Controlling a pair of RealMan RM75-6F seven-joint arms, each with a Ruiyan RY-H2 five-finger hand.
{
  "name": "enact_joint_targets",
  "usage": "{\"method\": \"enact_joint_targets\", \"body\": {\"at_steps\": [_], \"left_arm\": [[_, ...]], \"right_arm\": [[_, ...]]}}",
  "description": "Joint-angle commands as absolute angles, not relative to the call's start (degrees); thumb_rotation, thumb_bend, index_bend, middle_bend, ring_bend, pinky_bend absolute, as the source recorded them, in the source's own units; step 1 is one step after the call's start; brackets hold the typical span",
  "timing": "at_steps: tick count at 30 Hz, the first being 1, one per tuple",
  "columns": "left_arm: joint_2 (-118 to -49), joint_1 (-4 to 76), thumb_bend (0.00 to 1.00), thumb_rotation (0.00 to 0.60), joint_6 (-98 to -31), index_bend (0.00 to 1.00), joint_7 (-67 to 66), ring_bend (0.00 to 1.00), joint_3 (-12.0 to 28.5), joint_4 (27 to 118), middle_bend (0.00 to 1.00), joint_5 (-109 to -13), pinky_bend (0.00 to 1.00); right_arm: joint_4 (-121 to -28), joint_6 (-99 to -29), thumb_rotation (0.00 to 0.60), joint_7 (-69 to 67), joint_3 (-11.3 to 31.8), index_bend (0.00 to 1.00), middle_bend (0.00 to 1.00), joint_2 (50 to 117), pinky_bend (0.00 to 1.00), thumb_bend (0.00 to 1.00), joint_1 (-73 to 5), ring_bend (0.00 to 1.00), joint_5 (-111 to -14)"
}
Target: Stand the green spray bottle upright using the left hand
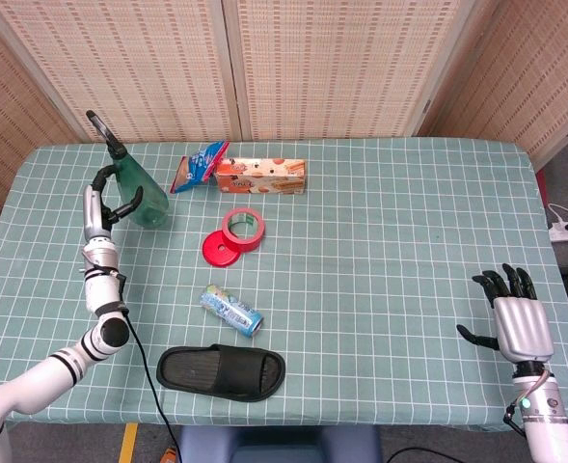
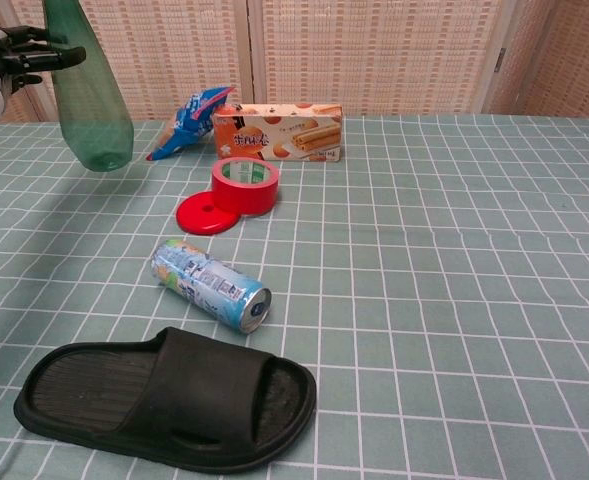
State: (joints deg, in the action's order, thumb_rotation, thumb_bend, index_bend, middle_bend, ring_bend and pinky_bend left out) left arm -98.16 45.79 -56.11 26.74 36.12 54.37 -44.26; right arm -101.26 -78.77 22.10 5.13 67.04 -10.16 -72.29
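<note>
— What is your left hand point(image 1: 101, 205) doing at the far left of the desk point(image 1: 390, 222)?

— Its fingers point(image 2: 36, 55) are wrapped around the green spray bottle point(image 2: 86, 95), grasping it. The bottle hangs nearly upright, tilted a little with its nozzle leaning to the left. Its base is clear of the desk.

— And further right?

— Just beside the bottle you have the blue snack bag point(image 1: 199, 166), touching the biscuit box point(image 1: 260, 176). In front of those lies the red tape roll point(image 1: 244, 229), resting on a red disc point(image 2: 200, 214). Nearer to you, the drink can point(image 1: 231, 310) lies on its side, and the black slipper point(image 1: 222, 370) sits at the front edge.

— And your right hand point(image 1: 516, 319)?

— Well apart from everything, at the far right. Its fingers are released and spread, holding nothing.
</note>
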Motion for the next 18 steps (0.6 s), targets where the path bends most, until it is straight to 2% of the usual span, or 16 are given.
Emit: {"method": "enact_joint_targets", "body": {"at_steps": [1, 12, 18], "left_arm": [[-101.8, 47.7, 0.35, 0.600, -55.2, 0.54, 31.8, 0.06, 37.1, 47.8, 0.19, -46.2, 0.07], [-108.8, 51.6, 0.34, 0.600, -52.8, 0.53, 42.6, 0.03, 34.6, 31.5, 0.17, -53.7, 0.07], [-111.4, 52.9, 0.33, 0.600, -49.4, 0.52, 47.3, 0.01, 34.3, 24.4, 0.15, -54.6, 0.07]], "right_arm": [[-101.3, -78.8, 0.600, 22.5, 5.1, 0.25, 0.16, 67.1, 0.00, 0.09, -10.2, 0.00, -72.2], [-102.0, -78.5, 0.600, 25.3, 5.0, 0.26, 0.16, 67.0, 0.00, 0.09, -10.4, 0.00, -71.2], [-102.7, -78.4, 0.600, 27.7, 5.2, 0.26, 0.16, 67.1, 0.00, 0.09, -10.7, 0.00, -69.8]]}}
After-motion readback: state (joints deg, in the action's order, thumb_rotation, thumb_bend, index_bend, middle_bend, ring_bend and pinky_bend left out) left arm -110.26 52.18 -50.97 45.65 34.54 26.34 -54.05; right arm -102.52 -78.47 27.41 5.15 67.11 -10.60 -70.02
